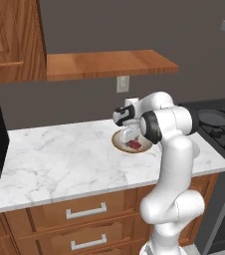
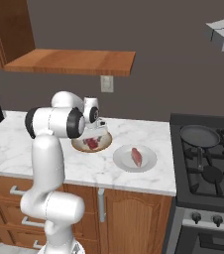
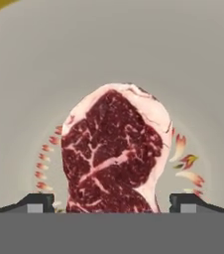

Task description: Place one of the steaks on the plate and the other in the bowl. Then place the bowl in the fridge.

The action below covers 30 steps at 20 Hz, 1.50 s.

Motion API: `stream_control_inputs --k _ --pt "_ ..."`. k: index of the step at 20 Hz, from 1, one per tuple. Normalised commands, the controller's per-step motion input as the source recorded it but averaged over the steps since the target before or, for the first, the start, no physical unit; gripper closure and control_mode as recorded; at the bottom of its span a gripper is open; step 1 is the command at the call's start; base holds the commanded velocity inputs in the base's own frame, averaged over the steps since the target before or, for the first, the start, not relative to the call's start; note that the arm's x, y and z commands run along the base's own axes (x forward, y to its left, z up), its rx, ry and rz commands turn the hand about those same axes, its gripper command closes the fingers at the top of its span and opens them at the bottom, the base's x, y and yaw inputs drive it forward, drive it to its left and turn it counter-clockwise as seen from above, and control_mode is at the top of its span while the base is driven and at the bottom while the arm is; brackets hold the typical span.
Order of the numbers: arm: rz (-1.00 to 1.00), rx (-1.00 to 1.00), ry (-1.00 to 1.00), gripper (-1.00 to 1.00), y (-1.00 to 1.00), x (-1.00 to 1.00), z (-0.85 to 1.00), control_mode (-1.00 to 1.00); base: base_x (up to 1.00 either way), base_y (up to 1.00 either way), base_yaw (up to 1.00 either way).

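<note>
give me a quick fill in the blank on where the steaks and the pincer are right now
1. The dark red steak lies inside the ____.
2. The paler steak lies on the white ____.
3. The pincer stands over the dark red steak with its jaws ____.
4. On the counter, the plate sits between the bowl and the ____.

Missing words: bowl; plate; open; stove
</note>
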Motion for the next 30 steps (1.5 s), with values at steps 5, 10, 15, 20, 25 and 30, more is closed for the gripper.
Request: stream_control_inputs --k 5,10,15,20,25,30 --pt "-0.02 0.00 0.00 -1.00 0.00 -0.21 0.26 -1.00 0.00 0.00 0.00" --pt "0.00 -0.02 0.00 -1.00 0.00 -0.33 0.65 -1.00 0.00 0.00 0.00" --pt "-0.04 -0.03 0.00 -1.00 0.00 -0.75 0.70 -1.00 0.00 0.00 0.00" --pt "-0.08 -0.02 0.00 -1.00 0.00 -0.95 0.69 -1.00 0.00 0.00 0.00" --pt "-0.13 -0.01 0.00 -1.00 0.00 -0.93 0.66 -1.00 0.00 0.00 0.00" --pt "-0.16 0.00 0.00 -1.00 0.00 -0.78 0.60 -1.00 0.00 0.00 0.00"
